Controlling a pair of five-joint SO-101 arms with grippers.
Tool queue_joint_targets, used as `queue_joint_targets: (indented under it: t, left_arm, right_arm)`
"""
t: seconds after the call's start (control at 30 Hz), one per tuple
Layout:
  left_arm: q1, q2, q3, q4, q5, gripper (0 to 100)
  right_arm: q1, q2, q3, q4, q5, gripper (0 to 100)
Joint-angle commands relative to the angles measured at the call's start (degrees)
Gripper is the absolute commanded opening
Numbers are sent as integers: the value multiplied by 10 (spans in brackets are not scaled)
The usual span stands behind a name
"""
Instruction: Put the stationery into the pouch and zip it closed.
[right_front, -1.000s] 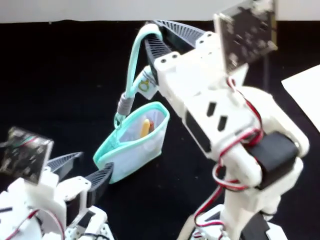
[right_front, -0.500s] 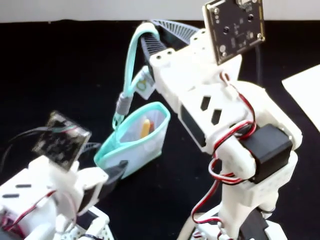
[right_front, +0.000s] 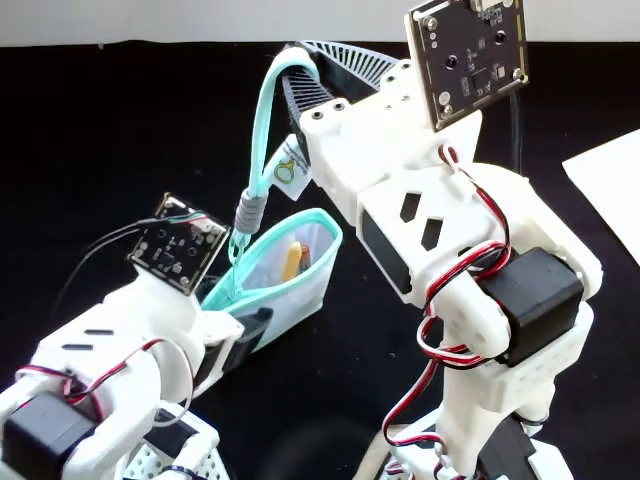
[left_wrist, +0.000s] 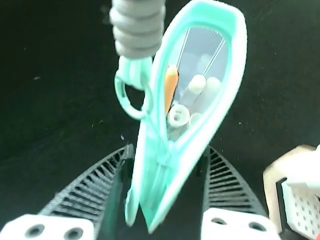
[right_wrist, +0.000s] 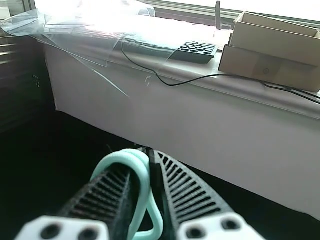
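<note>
A mint and white pouch stands open on the black table, tilted, with an orange pen and white stationery inside. Its mint strap runs up past a grey toggle to my right gripper, which is shut on the strap loop high above the table. My left gripper is open at the pouch's near end, one finger on each side of it. In the high view a dark left finger lies against the pouch's side.
A white sheet lies at the table's right edge. The right arm's body towers beside the pouch. A white perforated base sits close to the left gripper. Behind the table stands a white ledge with a keyboard and boxes.
The left arm swung up and forward from the lower left corner, bringing its fingers around the pouch's near end. The right arm shifted slightly while keeping hold of the strap.
</note>
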Motion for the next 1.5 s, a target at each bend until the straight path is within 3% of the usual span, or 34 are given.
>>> queue_joint_targets:
  t: [0.0,0.1,0.4,0.6,1.0,1.47]
  left_arm:
    - [8,7,23,-51,-4,115]
    - [7,7,35,-79,-4,0]
    - [-17,5,-17,-37,-4,6]
    - [-23,-40,-67,41,-4,6]
    - [-65,-95,-69,45,18,6]
    - [-93,-135,-71,44,49,6]
  right_arm:
    - [-2,1,-6,2,-2,5]
    - [-2,1,-4,2,-2,5]
    - [18,2,0,21,-1,5]
    - [151,2,0,18,31,5]
    - [312,4,7,74,63,5]
    - [335,-2,344,38,64,5]
